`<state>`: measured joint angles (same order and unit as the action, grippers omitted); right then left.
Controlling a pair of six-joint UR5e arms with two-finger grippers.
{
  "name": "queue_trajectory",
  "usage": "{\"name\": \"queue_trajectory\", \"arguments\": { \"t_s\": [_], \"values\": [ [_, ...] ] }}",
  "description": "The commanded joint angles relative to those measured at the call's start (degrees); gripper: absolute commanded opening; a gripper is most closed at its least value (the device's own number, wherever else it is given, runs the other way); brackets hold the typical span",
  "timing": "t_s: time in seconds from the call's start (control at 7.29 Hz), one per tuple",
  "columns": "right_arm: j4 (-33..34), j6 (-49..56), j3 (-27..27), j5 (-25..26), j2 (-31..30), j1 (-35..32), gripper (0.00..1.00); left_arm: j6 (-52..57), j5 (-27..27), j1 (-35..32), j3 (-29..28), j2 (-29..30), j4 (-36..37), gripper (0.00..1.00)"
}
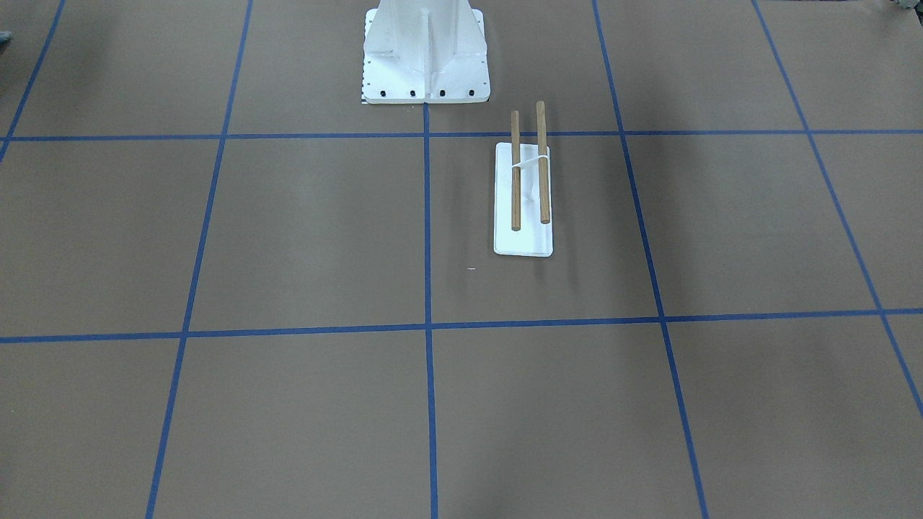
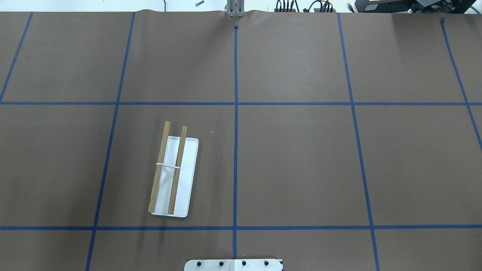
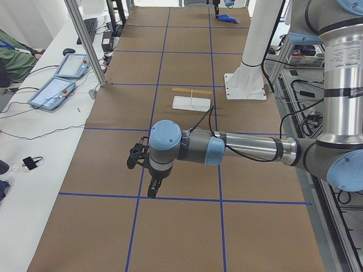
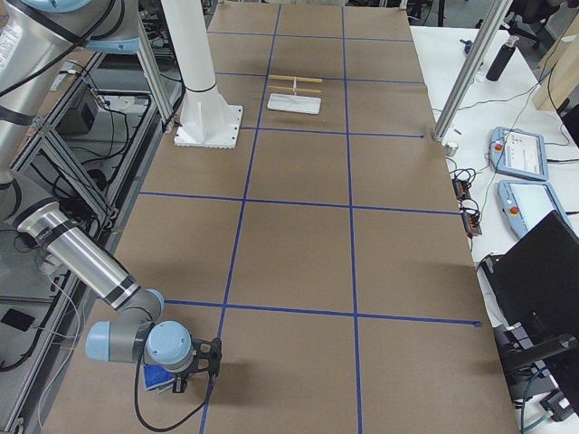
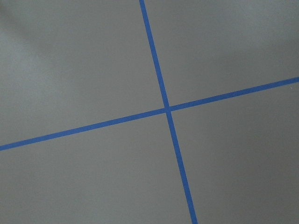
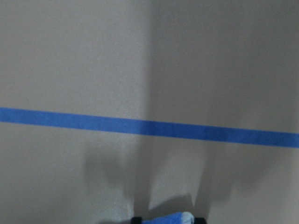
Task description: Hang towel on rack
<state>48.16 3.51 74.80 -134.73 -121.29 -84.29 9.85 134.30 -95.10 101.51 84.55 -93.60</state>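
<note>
The towel [image 4: 154,376] sits at the robot's right end of the bench [image 2: 301,158], near the robot-side edge, as a small blue bunch directly under the right wrist. In the right wrist view its blue edge with a pale tip shows at the bottom of the frame between two dark fingertips. The right gripper [image 4: 172,384] points down at the towel, but I cannot tell whether its fingers are clamped on the cloth or merely beside it. The right arm is folded low, with the forearm slanting down from the bench edge to the wrist.

The rack [image 1: 525,189] stands well apart from the towel, in the robot's left half of the bench. It is near the white pedestal [image 1: 425,58], and both wooden rods are bare.

The left arm reaches out level over the left end of the bench. The left gripper [image 3: 153,191] hangs straight down above a crossing of blue tape lines [image 5: 167,110], well apart from both rack and towel. It touches nothing, and the side view does not show how far apart its fingers are.
</note>
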Motion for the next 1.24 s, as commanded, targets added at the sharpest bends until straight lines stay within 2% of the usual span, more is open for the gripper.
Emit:
{"name": "queue_trajectory", "arguments": {
  "t_s": [0.0,0.14,0.27,0.69,1.1],
  "values": [
    [0.0,0.0,-0.1,0.0,0.0,0.0,0.40,0.0,0.0,0.0,0.0,0.0,0.0,0.98],
    [0.0,-0.1,-0.1,0.0,0.0,0.0,0.09,-0.1,0.0,0.0,0.0,0.0,0.0,0.98],
    [-0.2,-0.1,-0.1,0.0,0.3,0.0,0.00,-0.1,0.0,0.0,0.1,0.1,0.0,0.98],
    [-0.4,0.1,1.2,-1.0,0.7,-0.1,0.00,-0.2,0.0,0.0,0.0,0.1,0.0,0.98],
    [-0.1,0.0,9.2,-3.9,2.2,0.4,0.00,-0.2,0.0,0.0,0.1,0.1,0.0,0.98]
  ]
}}
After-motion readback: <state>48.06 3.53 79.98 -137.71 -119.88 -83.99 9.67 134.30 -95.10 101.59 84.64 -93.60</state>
